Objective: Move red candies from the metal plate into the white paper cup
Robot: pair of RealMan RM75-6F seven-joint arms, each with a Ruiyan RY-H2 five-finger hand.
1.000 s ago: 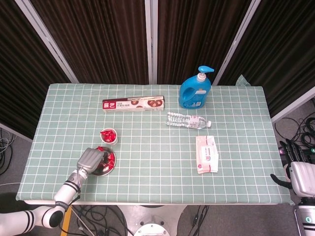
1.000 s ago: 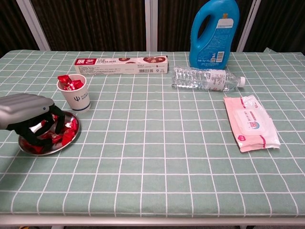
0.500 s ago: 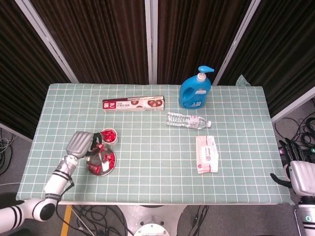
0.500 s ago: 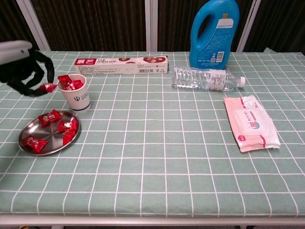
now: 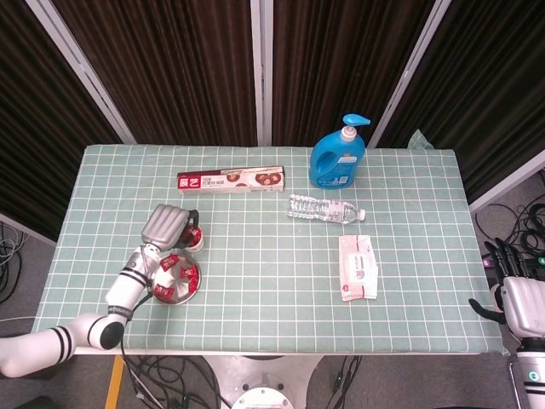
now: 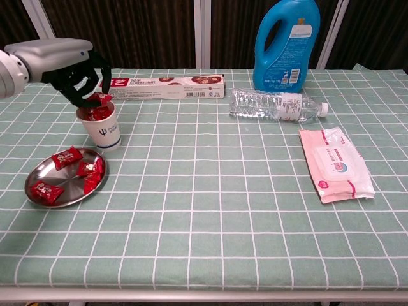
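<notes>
A: Where is the left hand (image 6: 81, 76)?

B: Directly over the white paper cup (image 6: 102, 127), fingers curled down, pinching a red candy (image 6: 102, 97) at the cup's mouth.

A: And the metal plate (image 6: 39, 175)?

B: Near-left of the cup on the bench (image 6: 210, 204); four candies lie in it. The right hand (image 5: 521, 300) hangs off the bench's right edge; its state cannot be told.

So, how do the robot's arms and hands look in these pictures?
The left hand has a ridged silver-grey back and black fingers with some white marks. Its forearm is silver-grey, then a section with black and white bands. The right hand shows only at the frame edge: a grey shell with dark parts.
</notes>
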